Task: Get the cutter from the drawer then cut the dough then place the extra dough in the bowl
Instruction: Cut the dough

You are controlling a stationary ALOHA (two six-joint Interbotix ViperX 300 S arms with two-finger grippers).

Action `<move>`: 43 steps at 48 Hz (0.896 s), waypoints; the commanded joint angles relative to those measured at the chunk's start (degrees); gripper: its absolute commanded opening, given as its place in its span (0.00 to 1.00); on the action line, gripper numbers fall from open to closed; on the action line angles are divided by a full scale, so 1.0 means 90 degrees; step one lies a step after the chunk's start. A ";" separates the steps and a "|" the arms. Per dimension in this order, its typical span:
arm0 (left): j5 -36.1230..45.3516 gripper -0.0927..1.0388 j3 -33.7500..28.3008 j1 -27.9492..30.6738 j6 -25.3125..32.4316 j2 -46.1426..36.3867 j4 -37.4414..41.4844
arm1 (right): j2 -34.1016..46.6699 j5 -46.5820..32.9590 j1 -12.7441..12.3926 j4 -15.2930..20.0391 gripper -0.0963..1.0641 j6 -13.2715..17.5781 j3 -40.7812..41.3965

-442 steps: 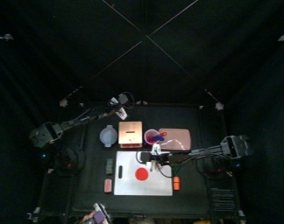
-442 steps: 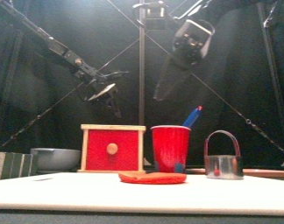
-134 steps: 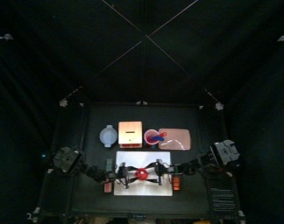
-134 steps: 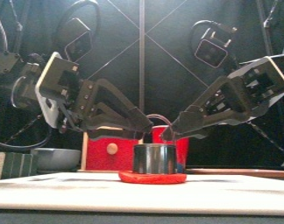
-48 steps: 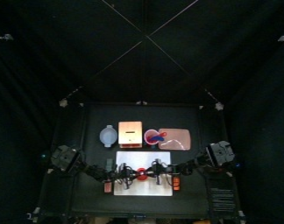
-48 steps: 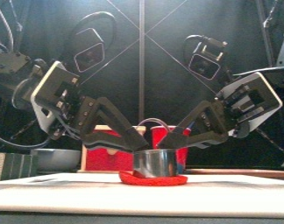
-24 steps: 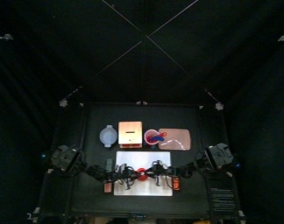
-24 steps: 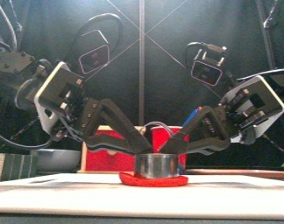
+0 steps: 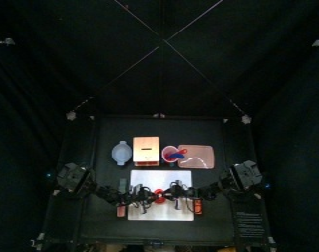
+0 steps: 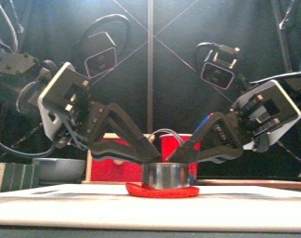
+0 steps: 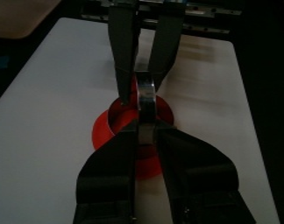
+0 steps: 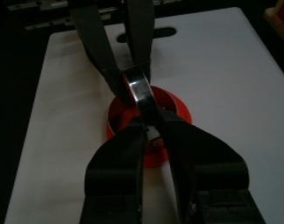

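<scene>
Cutter (image 10: 167,175) — round, shiny metal w/ wire handle — sits on red dough (image 10: 140,192).

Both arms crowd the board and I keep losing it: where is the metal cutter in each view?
Top: cutter at the white board's middle.
Front: cutter centre, on the red dough.
Left wrist: cutter, a sliver just beyond the left hand.
Right wrist: cutter, a sliver just beyond the right hand.
Shared landmark: the red dough under it.

no readable text, label or number shows anywhere (nothing legible on any object).
</scene>
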 commanded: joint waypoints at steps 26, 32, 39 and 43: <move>-0.0684 0.78 0.0088 0.0264 0.0547 -0.0449 -0.0039 | -0.0020 0.1396 -0.0020 -0.0459 0.56 0.0039 -0.0430; -0.1113 0.79 0.0088 0.0264 0.0713 -0.0732 -0.0039 | -0.0039 0.1475 -0.0020 -0.0557 0.56 0.0049 -0.0479; -0.1309 0.79 0.0078 0.0186 0.1016 -0.1055 -0.0010 | -0.0127 0.1621 -0.0029 -0.0586 0.57 0.0049 -0.0566; -0.1338 0.79 0.0088 0.0098 0.1162 -0.1191 -0.0020 | -0.0234 0.1719 -0.0029 -0.0645 0.60 0.0039 -0.0625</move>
